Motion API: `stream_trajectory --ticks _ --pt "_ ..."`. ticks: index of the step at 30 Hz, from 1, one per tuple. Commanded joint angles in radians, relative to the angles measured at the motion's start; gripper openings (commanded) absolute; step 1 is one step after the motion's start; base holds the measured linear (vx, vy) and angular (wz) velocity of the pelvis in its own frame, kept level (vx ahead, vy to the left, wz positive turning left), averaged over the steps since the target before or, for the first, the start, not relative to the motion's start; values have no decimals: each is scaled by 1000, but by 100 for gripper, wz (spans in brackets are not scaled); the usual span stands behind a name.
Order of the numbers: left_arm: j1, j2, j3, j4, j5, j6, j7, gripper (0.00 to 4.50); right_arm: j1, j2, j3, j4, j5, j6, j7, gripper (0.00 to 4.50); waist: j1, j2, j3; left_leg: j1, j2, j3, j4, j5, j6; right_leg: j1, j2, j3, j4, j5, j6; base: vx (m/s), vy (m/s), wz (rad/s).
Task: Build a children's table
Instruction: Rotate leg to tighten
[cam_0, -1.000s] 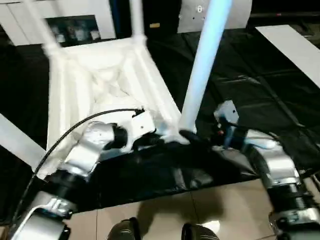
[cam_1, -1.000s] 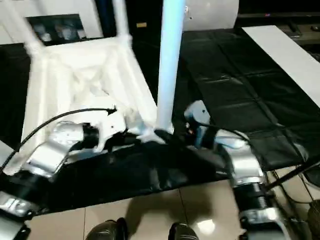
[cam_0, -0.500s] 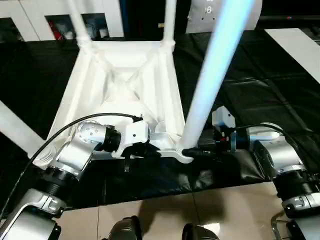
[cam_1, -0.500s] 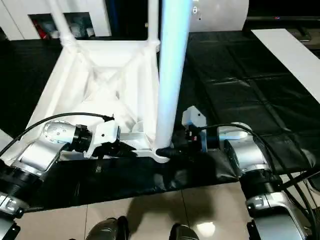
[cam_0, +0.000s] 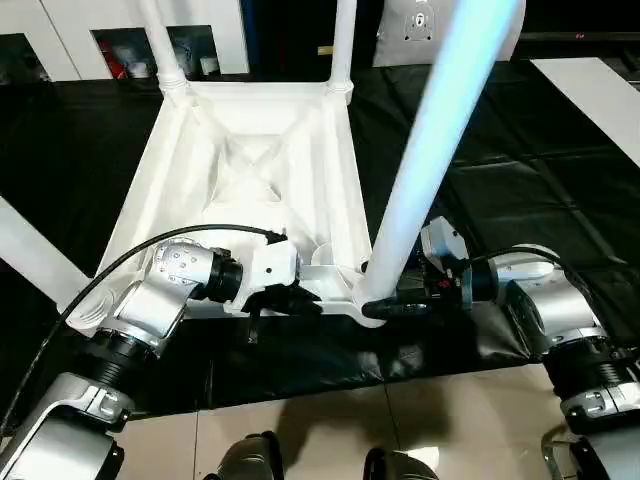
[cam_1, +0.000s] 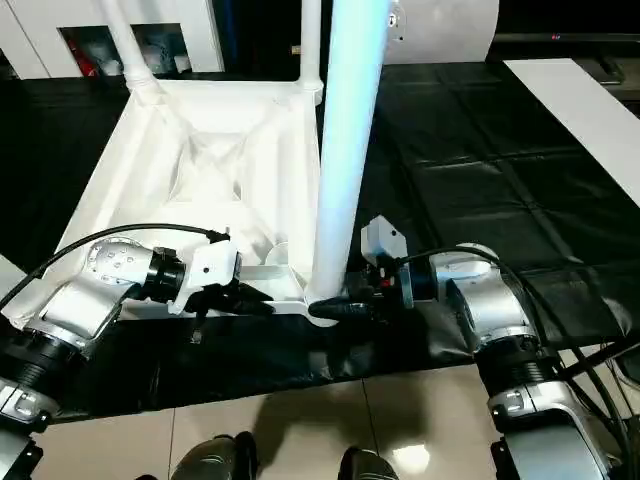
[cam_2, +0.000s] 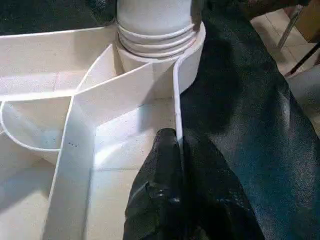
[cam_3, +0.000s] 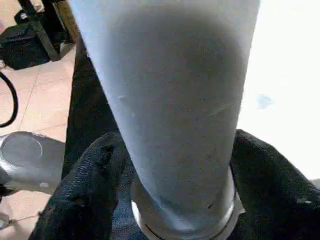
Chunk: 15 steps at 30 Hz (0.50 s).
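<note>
The children's table top (cam_0: 250, 170) lies upside down on a black cloth, ribbed underside up. Two white legs (cam_0: 160, 45) (cam_0: 343, 40) stand in its far corner sockets. A third leg (cam_0: 430, 150) stands in the near right socket (cam_2: 160, 45). Another white tube (cam_0: 30, 260) slants away at the near left corner. My left gripper (cam_0: 300, 300) is shut on the top's thin near rim (cam_2: 176, 115), one finger on each side. My right gripper (cam_0: 385, 305) clasps the base of the near right leg (cam_3: 175, 100), its fingers (cam_3: 95, 175) pressed against both sides.
The black cloth (cam_0: 520, 170) covers a raised work surface under the table top, and its near edge lies above beige tiles (cam_0: 320, 430). A white board (cam_0: 600, 90) lies at the far right. White cabinets (cam_0: 60, 30) stand at the back. My feet (cam_0: 250, 460) show at the bottom edge.
The view has steadied and shifted since a second ago. My right gripper's fingers have closed in around the base of the near right leg. My left gripper keeps its hold on the rim.
</note>
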Motion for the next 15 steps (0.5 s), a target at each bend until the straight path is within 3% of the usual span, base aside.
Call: stream_trajectory --ticks 1,10,15 --pt "-28 -2 -20 -13 -10 -30 -32 0 -12 -12 1 5 15 -8 28 290 -7 -11 -80 42 77 -31 -59 -174 98 36 -75 43 -56 -178 -274 0 0 0" --pt "-31 3 -20 -1 -8 -39 -38 0 -12 -22 -6 -1 27 -7 50 224 -6 -11 -80 41 77 -32 -59 -173 99 38 -76 42 -55 -168 -276 0 0 0" --pt "-30 2 -16 4 -7 -37 -39 0 -2 -24 0 -11 32 -3 59 208 -7 -10 -80 42 77 -32 -60 -178 97 38 -75 42 -55 -168 -279 0 0 0"
